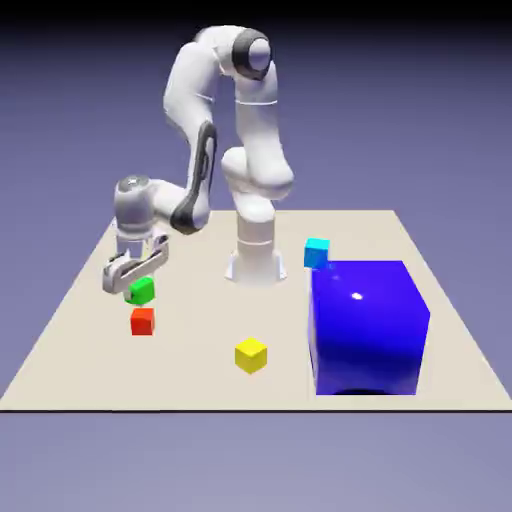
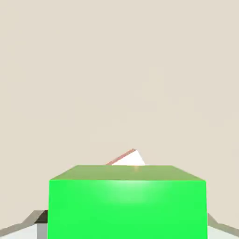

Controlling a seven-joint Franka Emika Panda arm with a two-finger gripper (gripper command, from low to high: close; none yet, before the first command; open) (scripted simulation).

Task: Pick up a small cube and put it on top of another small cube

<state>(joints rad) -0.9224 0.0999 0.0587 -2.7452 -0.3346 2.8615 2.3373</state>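
The fingers (image 1: 131,283) are clamped tight on the small green cube (image 1: 142,291), holding it off the desk (image 1: 80,360) at the frame's left, just above the red cube (image 1: 142,321), so the stacking drop looks close, though not lined up yet.

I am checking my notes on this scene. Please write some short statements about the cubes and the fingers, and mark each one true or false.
1. The fingers hold the green cube. True.
2. The green cube rests on the red cube. False: in the exterior view it hangs just above it, with a gap.
3. The yellow cube sits on the blue cube. False: it lies alone on the table.
4. The cyan cube is behind the blue cube. True.
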